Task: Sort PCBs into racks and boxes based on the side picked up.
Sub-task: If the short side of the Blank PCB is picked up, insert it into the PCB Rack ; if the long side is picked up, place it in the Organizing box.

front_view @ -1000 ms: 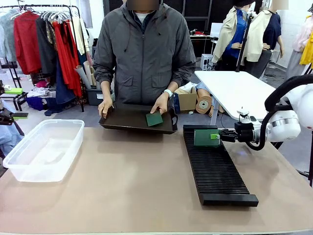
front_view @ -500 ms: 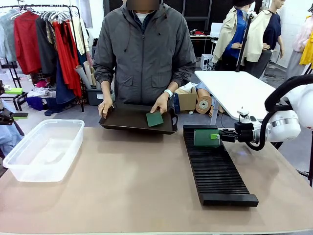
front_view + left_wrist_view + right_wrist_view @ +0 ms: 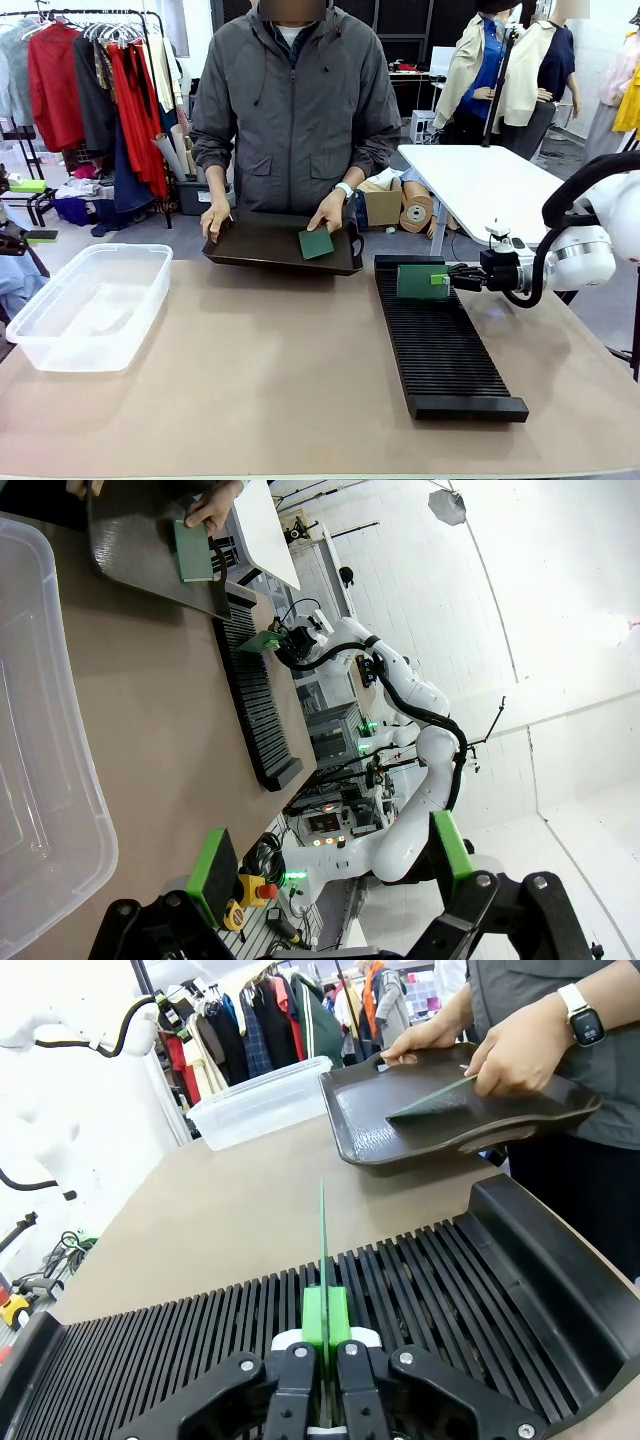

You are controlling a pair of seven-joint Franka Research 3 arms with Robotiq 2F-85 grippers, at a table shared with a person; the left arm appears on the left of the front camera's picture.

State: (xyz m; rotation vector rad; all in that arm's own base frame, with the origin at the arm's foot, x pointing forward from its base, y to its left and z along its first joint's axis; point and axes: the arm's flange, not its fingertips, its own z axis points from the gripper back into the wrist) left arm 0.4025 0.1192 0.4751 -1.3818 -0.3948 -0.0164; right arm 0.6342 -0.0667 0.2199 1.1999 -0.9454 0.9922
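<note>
A PCB (image 3: 420, 282) is clamped upright by the right tool (image 3: 445, 279) at the far end of the rack (image 3: 445, 360). It is best kept parallel to the ribs and lowered straight into one slot.

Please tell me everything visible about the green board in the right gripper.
The PCB is a thin, flat, green rectangular board. It stands upright on edge over the far end of the black rack, parallel to its slots. The right gripper is shut on its side edge. Its lower edge reaches the slots; whether it is seated, I cannot tell.
</note>
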